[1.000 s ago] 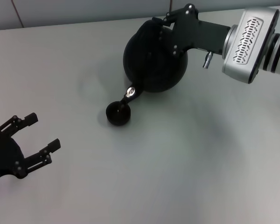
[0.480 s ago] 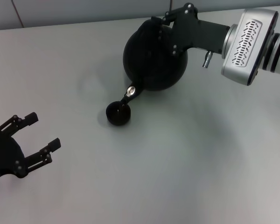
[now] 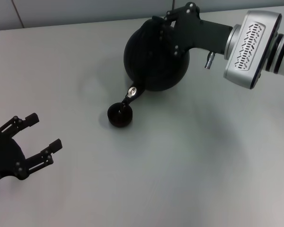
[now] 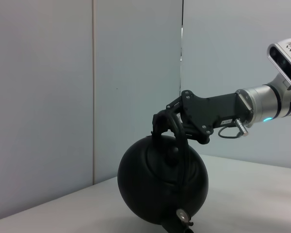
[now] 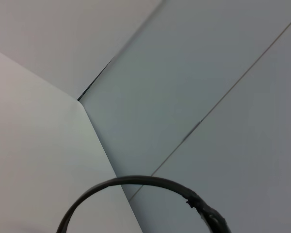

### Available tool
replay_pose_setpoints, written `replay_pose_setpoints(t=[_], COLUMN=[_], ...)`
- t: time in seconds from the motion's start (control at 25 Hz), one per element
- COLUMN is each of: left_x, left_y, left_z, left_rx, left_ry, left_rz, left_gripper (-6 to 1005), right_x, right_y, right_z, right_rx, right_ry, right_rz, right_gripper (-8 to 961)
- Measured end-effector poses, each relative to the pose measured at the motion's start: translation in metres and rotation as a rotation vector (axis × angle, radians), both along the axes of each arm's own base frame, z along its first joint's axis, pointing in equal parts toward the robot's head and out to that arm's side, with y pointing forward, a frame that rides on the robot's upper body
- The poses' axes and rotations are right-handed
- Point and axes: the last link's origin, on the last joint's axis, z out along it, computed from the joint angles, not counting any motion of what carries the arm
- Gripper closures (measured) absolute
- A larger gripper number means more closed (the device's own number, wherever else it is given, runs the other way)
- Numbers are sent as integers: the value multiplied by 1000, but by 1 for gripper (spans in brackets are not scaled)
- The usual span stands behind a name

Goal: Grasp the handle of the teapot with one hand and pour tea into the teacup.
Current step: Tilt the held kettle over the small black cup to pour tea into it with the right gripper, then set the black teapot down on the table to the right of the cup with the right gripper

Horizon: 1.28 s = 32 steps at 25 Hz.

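While parked between eight and nine o'clock in the head view, left gripper [image 3: 35, 137]: spread wide, holding nothing. Farther in, just left of centre, cup [image 3: 119, 115] upright on the table [image 3: 189, 156]. Directly above its rim, metal-tipped spout [image 3: 132, 92], angled down from one o'clock. Beyond, at twelve o'clock, pot [image 3: 154, 59] tipped toward the cup. At its top, right gripper [image 3: 166, 23] clamped on the handle [image 4: 183, 145], arm entering from two o'clock.

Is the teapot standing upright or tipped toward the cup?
Tipped. The teapot leans with its spout pointing down over the cup, held by the right tool.
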Motion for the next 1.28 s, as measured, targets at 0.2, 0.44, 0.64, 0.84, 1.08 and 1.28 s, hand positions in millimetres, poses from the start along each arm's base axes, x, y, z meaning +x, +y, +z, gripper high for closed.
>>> replay_pose_setpoints(t=[0.2,0.44,0.64,0.84,1.08,1.28], left_x=[0,-1,-1,0,1,0], left_y=[-1,-2,-2,-2,-3,-3], left_z=[0,1,1,1,1,3], left_rx=[0,0,-1,-2,-1,-1], left_ry=[-3,-6,-9,-11,-13,-12], left_rz=[3,6,5,1,-6,-10], left_gripper=[152,152,152,152,152,152], right_x=[1,11,22,37,59,67], right_y=[0,-1,-8,-18,-31,-36], right_z=[2,11,16,20,33,36], right_rx=[-29,-76,-124,-155,-99,-89], right_ry=[73,180,273,375,537,576], right_rz=[-68,-198,-299,-394,-494,-527], right_gripper=[869,867,866,864,863,861])
